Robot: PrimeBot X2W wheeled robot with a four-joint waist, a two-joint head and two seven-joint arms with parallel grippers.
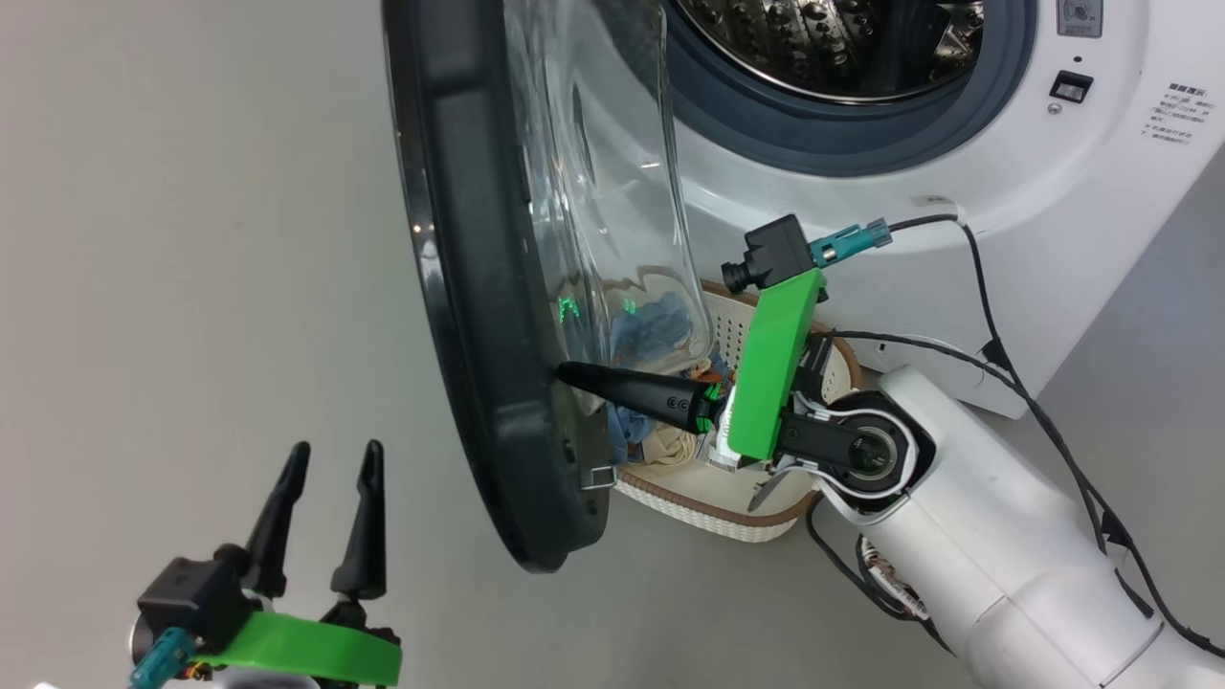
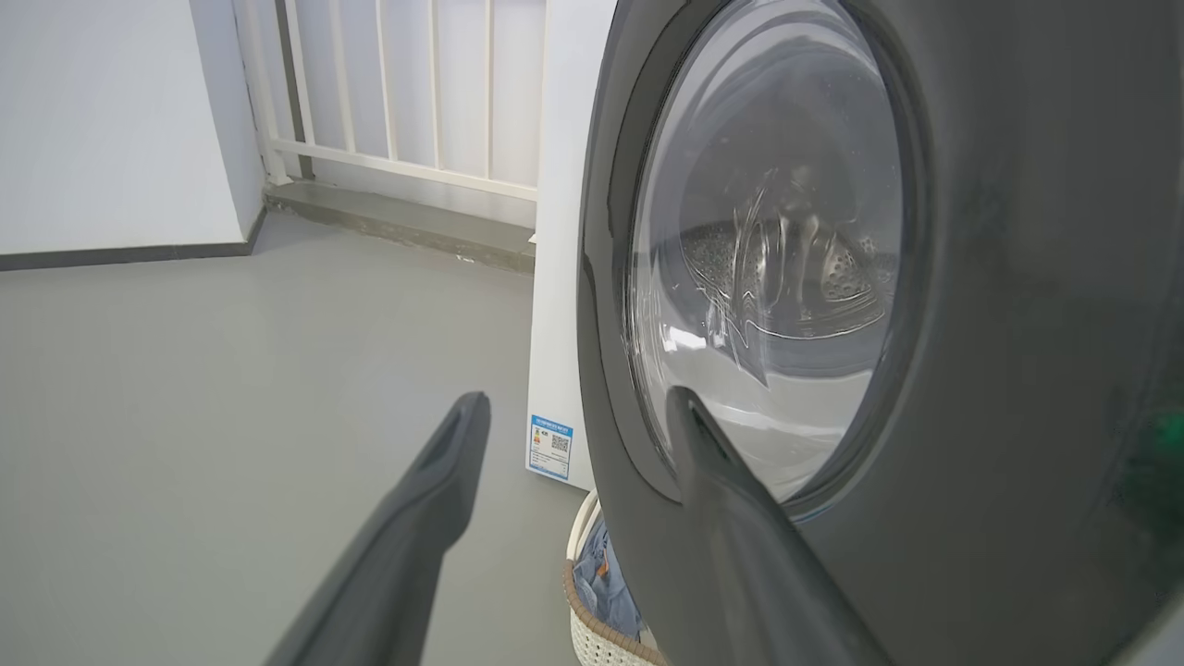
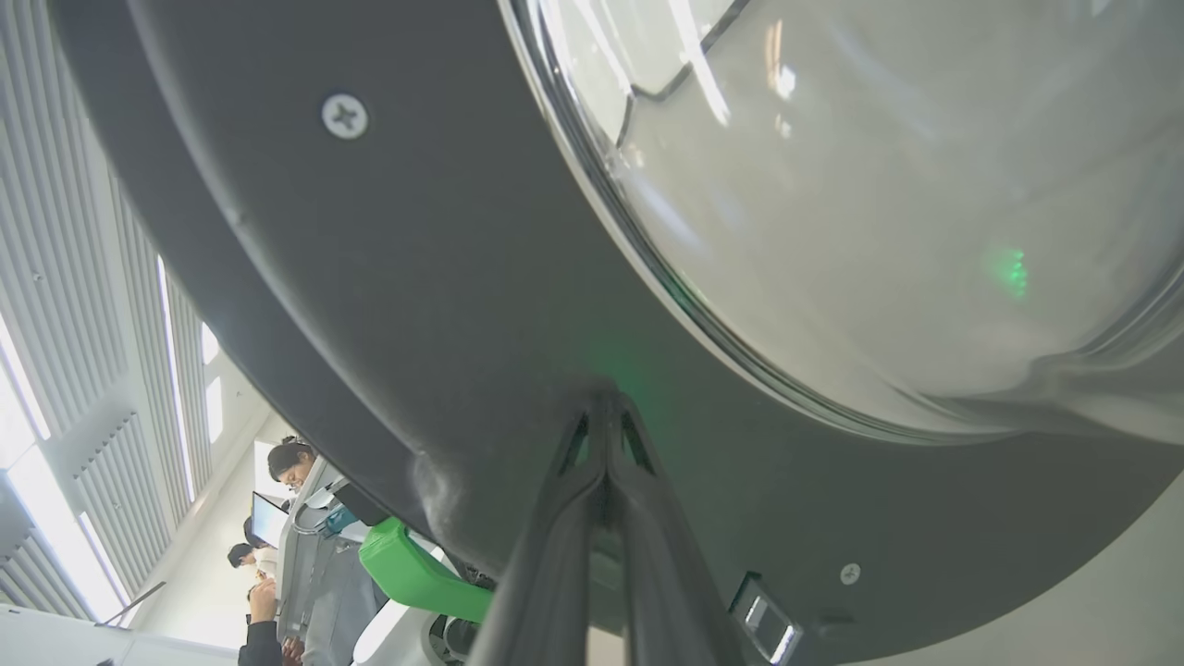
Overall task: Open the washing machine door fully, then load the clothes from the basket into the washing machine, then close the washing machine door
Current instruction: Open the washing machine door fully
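Note:
The washing machine door (image 1: 478, 316) stands edge-on to me, its black rim and bulging glass window swung well away from the washing machine (image 1: 957, 153) with its steel drum. My right gripper (image 1: 565, 373) is shut, its tips pressed against the door's inner black rim (image 3: 370, 277) below the glass. Behind the door sits the basket (image 1: 737, 507) holding the clothes (image 1: 651, 330), blue and cream, seen partly through the glass. My left gripper (image 1: 330, 459) stands open at the lower left, on the door's outer side (image 2: 1017, 324), holding nothing.
Grey floor (image 1: 191, 239) spreads to the left of the door. A black cable (image 1: 1034, 402) trails from my right wrist past the machine's front. A white railing (image 2: 398, 102) and wall close off the far side. People sit in the background (image 3: 277, 481).

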